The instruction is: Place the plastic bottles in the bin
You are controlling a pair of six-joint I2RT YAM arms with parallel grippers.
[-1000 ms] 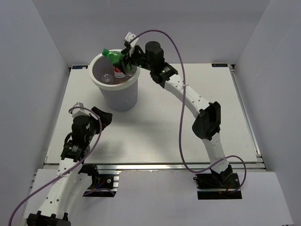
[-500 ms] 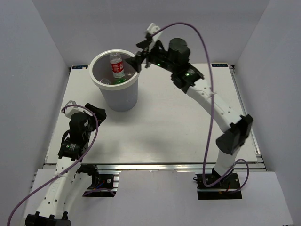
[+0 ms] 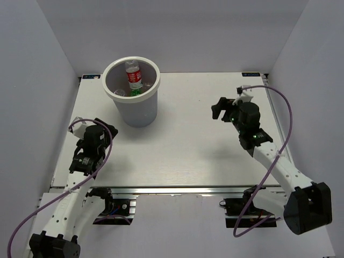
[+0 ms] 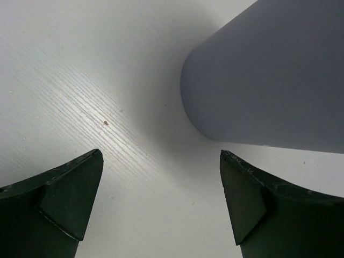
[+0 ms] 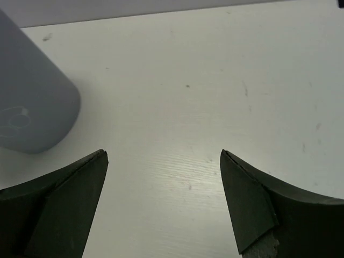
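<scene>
The left tool [image 4: 161, 161] and the right tool [image 5: 164, 161] both hover above the tabletop [image 3: 183, 145] with jaws spread wide and empty, the bin [image 3: 138, 112] just ahead-right of the left one, farther ahead-left of the right, with plastic bottles [image 3: 134, 76] inside it.

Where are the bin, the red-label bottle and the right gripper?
bin [image 3: 137, 112]: top view, outer wall.
red-label bottle [image 3: 134, 76]: top view, its label.
right gripper [image 5: 163, 154]: right wrist view, between fingertips.
</scene>
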